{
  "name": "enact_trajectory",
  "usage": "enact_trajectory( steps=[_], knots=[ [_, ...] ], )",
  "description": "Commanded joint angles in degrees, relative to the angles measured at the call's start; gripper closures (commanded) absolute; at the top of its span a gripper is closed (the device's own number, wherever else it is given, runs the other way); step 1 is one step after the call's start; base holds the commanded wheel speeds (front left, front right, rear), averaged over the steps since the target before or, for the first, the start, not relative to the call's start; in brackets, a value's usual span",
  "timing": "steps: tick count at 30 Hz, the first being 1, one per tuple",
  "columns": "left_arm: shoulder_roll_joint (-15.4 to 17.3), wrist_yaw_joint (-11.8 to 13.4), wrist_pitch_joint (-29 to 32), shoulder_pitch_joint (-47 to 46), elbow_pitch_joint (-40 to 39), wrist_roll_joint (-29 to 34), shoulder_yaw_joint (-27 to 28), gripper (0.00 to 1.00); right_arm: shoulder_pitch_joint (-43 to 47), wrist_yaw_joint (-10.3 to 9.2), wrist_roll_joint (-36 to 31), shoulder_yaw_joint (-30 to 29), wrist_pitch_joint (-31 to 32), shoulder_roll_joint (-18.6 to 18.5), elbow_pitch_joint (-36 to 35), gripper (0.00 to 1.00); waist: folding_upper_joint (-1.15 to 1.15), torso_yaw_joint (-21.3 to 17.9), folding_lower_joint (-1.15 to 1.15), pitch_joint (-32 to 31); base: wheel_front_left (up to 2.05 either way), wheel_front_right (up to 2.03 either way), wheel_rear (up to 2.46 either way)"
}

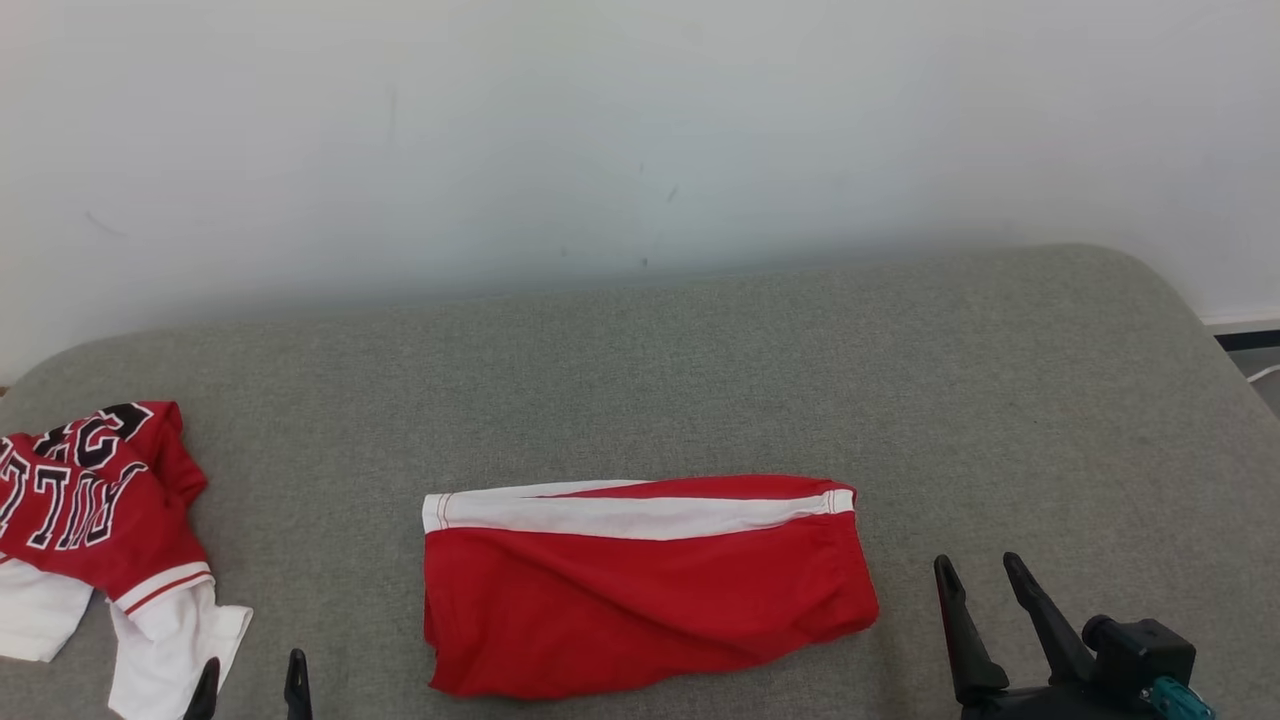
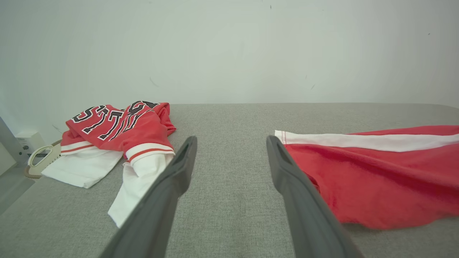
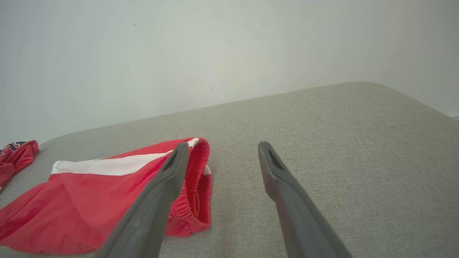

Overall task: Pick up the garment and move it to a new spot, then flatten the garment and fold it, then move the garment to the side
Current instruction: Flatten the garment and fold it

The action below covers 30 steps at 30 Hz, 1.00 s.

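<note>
The garment (image 1: 640,590) is a pair of red shorts with a white side stripe, lying folded in a flat rectangle on the grey padded surface (image 1: 700,380), near its front middle. My left gripper (image 1: 252,685) is open and empty at the bottom left, between the shorts and a jersey. In the left wrist view, the left gripper (image 2: 231,141) hovers over bare fabric with the shorts (image 2: 376,172) to its right. My right gripper (image 1: 977,565) stands open and empty just right of the waistband end. In the right wrist view, the right gripper (image 3: 223,145) has the shorts (image 3: 89,193) at its left finger.
A crumpled red and white jersey (image 1: 90,520) with black lettering lies at the surface's left edge, also in the left wrist view as the jersey (image 2: 118,136). A pale wall (image 1: 640,130) backs the surface. The surface's rounded right corner (image 1: 1180,330) drops off beyond the right gripper.
</note>
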Motion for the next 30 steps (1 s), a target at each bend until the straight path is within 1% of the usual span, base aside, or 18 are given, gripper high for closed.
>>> enact_trajectory(
  steps=[1,15,19,24,30],
  knots=[
    [-0.17,-0.23,-0.19,1.02,0.12,1.02,0.51,0.00,0.50,0.03,-0.46,-0.21,0.20,0.19,-0.46,0.00,0.00,-0.06,0.00,0.03,0.00,0.00,0.00],
    [-1.82,-1.97,-0.19,0.97,0.52,2.55,2.02,0.00,0.69,0.03,-0.77,-0.66,0.66,0.68,-1.10,0.00,0.00,0.17,0.00,0.07,0.00,0.00,0.00],
    [-2.09,-2.13,-0.19,0.90,0.64,2.80,2.27,0.00,0.12,0.03,-0.69,-0.49,1.10,0.82,-0.71,0.00,0.00,0.27,0.00,0.07,0.00,0.00,0.00],
    [-2.54,-2.98,-0.19,0.47,1.18,3.06,2.66,0.00,-2.09,0.03,-0.86,0.16,2.08,0.90,1.00,0.00,0.00,0.51,0.00,0.14,0.00,0.00,0.00],
    [-3.36,-4.02,-0.19,-0.72,1.96,3.59,2.34,0.00,-6.06,0.03,-1.78,1.09,2.66,1.19,5.45,0.00,0.00,1.60,0.00,0.49,0.00,0.00,0.00]
  ],
)
